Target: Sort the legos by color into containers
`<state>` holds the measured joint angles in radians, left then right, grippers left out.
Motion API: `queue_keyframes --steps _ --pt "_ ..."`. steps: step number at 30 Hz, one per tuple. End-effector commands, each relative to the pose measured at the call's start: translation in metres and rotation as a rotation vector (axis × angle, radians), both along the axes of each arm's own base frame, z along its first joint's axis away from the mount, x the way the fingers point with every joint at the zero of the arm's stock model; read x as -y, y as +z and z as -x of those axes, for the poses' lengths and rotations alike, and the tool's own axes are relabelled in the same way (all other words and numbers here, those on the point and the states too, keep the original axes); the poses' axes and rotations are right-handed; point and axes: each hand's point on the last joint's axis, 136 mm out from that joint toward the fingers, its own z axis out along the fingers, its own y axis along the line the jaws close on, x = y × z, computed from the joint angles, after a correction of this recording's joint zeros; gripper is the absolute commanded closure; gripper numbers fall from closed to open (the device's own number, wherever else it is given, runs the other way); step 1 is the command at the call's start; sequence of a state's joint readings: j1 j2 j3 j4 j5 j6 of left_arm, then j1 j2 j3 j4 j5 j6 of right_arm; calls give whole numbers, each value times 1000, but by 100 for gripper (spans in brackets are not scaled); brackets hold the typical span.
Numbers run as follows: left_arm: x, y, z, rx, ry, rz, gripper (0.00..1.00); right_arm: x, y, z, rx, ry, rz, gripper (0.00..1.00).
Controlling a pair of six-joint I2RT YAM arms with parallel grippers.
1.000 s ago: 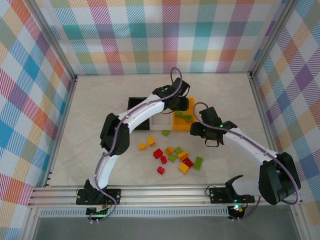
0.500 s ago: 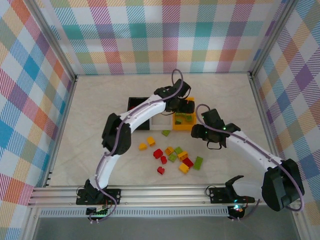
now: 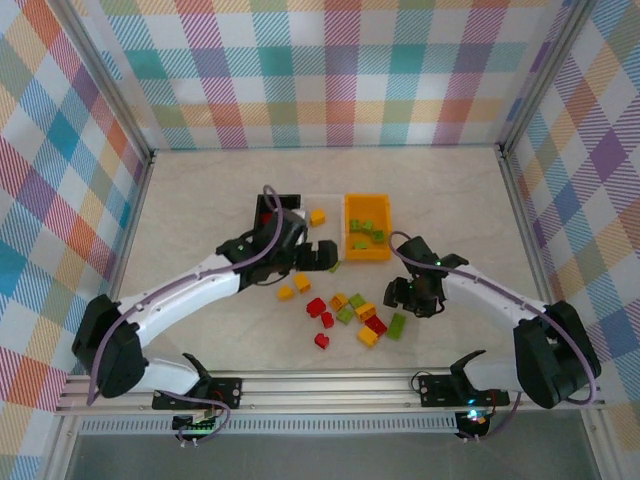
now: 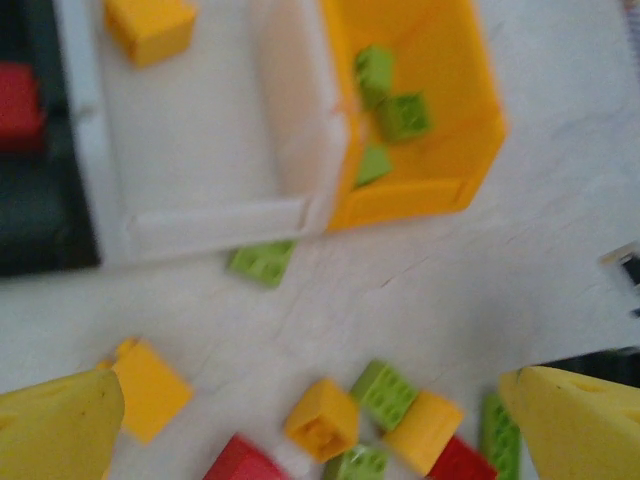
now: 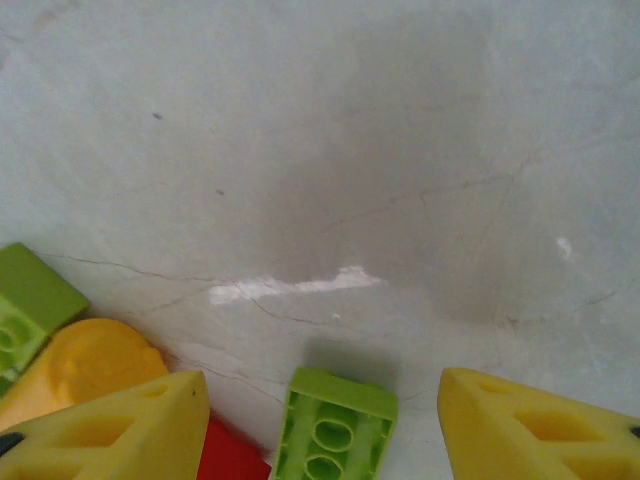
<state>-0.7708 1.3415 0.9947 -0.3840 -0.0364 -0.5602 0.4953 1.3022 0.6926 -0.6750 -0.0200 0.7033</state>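
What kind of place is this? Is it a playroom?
Probably a robot practice booth: two white robot arms bolted to a metal rail, colourful checked walls boxing in the table, and small plastic toy bricks laid out for sorting.

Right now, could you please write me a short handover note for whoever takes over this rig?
Left claw: open, empty, above the table just in front of the white bin.
Right claw: open, low, straddling a green lego, not gripping it.
Done: orange bin holds several green legos; white bin holds one yellow lego; black bin holds a red lego.
Left: about a dozen loose legos, red, yellow and green, lie on the table, one stray green lego by the white bin's front wall.
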Motion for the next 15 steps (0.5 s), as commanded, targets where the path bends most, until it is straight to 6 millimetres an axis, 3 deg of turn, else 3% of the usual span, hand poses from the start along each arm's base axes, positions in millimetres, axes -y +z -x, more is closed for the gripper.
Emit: queue_keyframes --steps 1,8,15 --pt "-11 5 9 35 42 57 0 -3 -6 16 -111 -35 -4 38" --pt "-43 -11 31 36 84 32 0 -4 -23 46 -260 -7 56 40" --pt "-55 -13 37 50 97 24 0 -6 -30 55 -317 8 90 55"
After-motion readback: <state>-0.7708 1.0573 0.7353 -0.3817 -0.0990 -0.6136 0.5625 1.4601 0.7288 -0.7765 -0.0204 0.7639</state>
